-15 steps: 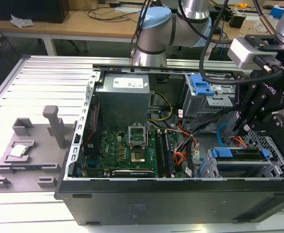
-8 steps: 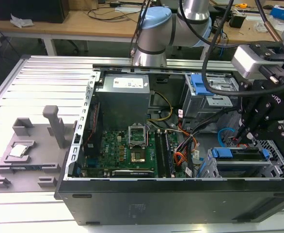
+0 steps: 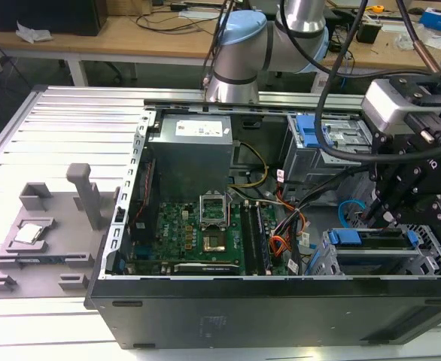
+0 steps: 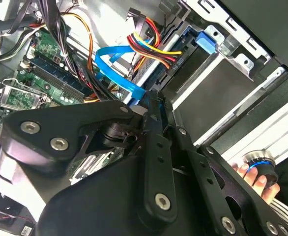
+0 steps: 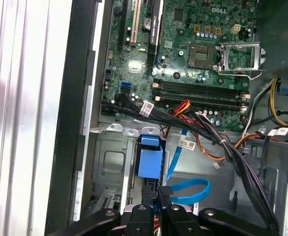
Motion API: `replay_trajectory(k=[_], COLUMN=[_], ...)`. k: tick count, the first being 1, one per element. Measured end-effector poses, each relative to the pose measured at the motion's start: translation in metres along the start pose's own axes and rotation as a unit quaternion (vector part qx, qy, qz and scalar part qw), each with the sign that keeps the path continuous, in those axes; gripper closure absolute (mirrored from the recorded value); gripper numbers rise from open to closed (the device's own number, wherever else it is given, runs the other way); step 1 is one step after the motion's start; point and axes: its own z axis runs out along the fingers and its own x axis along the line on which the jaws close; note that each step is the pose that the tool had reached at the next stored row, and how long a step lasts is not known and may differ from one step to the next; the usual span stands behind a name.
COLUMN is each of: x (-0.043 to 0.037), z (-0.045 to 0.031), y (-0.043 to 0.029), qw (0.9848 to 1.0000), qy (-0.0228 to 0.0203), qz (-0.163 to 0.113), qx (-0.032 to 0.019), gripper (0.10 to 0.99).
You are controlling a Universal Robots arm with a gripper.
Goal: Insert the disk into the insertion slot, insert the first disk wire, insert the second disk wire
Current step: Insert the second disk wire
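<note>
- The step in hand seems to be plugging in the thin, looped light blue cable (image 5: 189,192). The plug should be going in square to its socket at the back of the drive, pushed straight, without twisting or dragging the loop.
- The loop is lying close to the bundle of orange, red and black wires (image 3: 279,244), so the approach should be keeping clear of that bundle to avoid snagging it.
- The flat silver hard drive in its bright blue plastic carrier (image 3: 346,237) is already sitting inside the wide, low perforated silver-grey sheet-metal bay (image 5: 109,162), at the corner of the open black computer case (image 3: 266,308) on the exterior view's right.
- Whether the orange-red bundle's plug is seated, I cannot tell.
- The black pincer (image 5: 161,195) is hanging low over the drive bay, beside the green motherboard (image 5: 193,44).
- In both wrist views its fingertips (image 4: 151,105) are pressing together with almost no gap, clenched right where the light blue cable is ending. They appear to be pinching that cable's dark plug end, though the plug itself is hidden between them.
</note>
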Motion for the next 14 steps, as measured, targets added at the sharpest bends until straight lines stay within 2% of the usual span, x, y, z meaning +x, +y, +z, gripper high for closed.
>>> replay_trajectory(k=[3,14], x=[0.0018,0.0025], z=[0.0071,0.0150], y=[-0.0046,-0.0112], qw=[1.0000,0.9998], qy=[-0.0005,-0.0020], qz=[0.001,0.020], qx=[-0.0017,-0.0027], gripper=[0.922,0.922])
